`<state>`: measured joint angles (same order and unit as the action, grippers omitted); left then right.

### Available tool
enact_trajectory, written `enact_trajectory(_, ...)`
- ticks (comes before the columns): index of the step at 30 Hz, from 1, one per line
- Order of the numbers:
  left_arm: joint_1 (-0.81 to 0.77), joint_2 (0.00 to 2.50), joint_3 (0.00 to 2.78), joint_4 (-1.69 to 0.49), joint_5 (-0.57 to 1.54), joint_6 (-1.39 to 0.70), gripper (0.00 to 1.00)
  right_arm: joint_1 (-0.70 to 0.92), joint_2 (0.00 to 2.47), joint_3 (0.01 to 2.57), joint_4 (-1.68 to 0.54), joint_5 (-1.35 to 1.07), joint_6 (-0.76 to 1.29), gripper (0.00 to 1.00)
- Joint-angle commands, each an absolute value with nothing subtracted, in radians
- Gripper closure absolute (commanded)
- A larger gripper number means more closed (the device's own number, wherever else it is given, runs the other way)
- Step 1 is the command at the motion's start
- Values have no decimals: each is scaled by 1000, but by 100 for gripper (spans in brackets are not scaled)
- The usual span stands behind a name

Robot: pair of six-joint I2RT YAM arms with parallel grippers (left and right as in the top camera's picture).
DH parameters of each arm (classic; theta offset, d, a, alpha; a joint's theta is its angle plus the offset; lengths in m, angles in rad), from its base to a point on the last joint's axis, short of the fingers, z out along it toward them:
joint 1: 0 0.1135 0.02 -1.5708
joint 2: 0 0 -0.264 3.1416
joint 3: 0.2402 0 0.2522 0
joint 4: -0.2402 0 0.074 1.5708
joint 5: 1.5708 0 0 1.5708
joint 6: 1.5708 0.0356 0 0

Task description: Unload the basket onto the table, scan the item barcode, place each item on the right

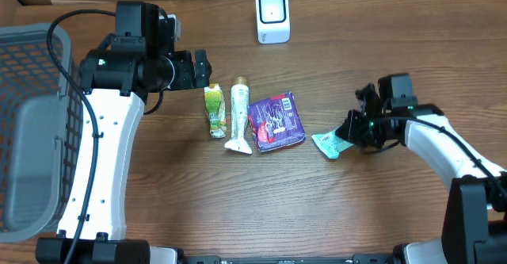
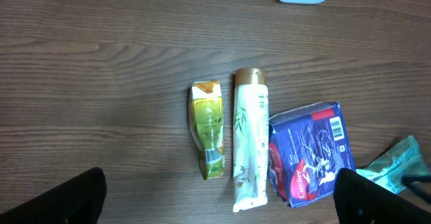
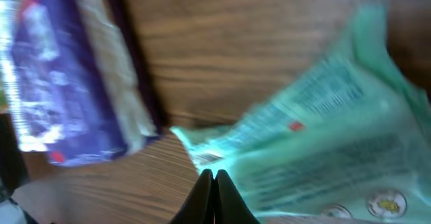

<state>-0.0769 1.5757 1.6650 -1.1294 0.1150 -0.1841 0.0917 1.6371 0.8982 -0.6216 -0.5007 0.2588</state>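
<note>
Early days: right gripper is clamped, I think, on the crinkly mint-green plastic packet, well short of the white boxy scanner at the desk's back edge; left gripper gapes wide.

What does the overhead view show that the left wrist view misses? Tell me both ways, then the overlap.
Overhead only: the grey mesh basket, and the right gripper shut on the teal plastic packet. Left wrist only: no extra object, just finer print on the items. Both: the green-yellow pouch, white tube with gold cap, purple foil packet, white box-shaped scanner, and part of that teal packet.
</note>
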Motion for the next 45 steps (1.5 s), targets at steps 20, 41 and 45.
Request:
enact_trajectory(20, -81, 1584, 1671, -1126, 103, -179, 0, 88, 1650, 746, -500, -263, 360, 66)
enact_trajectory(41, -81, 1584, 1671, -1126, 103, -180, 1, 88, 1652, 1121, -812, -127, 134, 21)
enact_trajectory(45, -81, 1584, 1671, -1126, 103, -180, 0, 63, 1699, 1116, -797, -153, -4, 17)
